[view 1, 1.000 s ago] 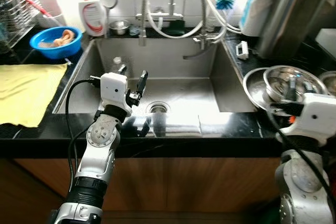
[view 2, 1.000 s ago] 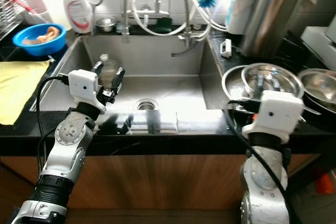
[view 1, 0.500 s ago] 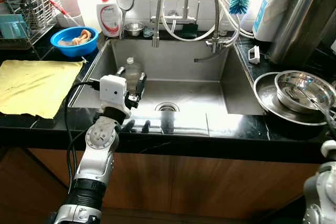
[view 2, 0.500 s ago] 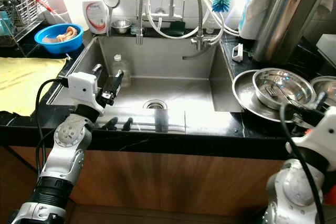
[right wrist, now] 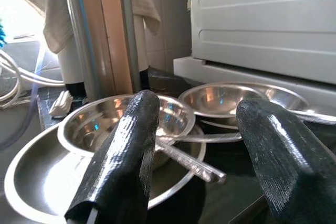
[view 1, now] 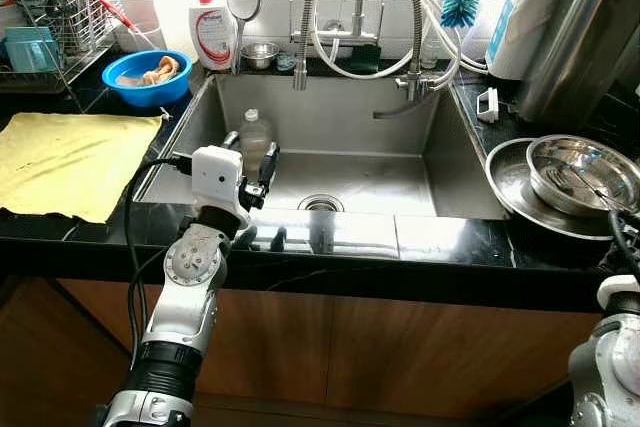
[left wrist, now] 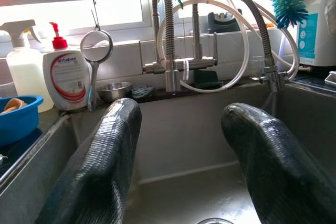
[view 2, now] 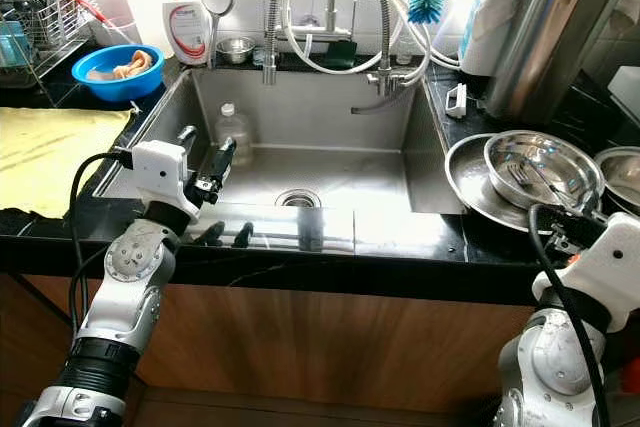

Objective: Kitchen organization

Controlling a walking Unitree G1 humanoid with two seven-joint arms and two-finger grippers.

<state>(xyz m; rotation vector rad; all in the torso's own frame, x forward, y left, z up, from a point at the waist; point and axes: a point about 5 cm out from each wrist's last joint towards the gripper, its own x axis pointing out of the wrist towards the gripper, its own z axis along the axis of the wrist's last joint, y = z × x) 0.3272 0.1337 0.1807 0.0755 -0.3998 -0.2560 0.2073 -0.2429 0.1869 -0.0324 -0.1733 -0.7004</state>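
Judged from how things lie, the kitchen tidying has hardly begun: nothing is held, and every loose item sits where it could still be sorted.

The sink [view 1: 190, 137] serves as the landmark. The left gripper [view 1: 255, 160] hovers over the sink's front left corner, its fingers [left wrist: 107, 156] spread apart and empty, aimed toward the tap [left wrist: 173, 66] at the back. A small clear bottle [view 1: 254, 134] stands inside the sink at its left side, just beyond that gripper. Behind the sink's left corner stand a soap bottle [view 1: 213, 35] and a blue bowl [view 1: 148, 77] with something in it. Left of the sink a yellow cloth [view 1: 70, 162] lies flat on the counter.

Right of the sink, a steel bowl [right wrist: 105, 121] rests in a wide steel plate [view 1: 510, 192], with a utensil [right wrist: 191, 163] lying across them. The right gripper [right wrist: 202, 158] hovers low near these dishes, its fingers apart and holding nothing.

The bottle in the sink and the stacked dishes look like the likeliest things still to be put away.
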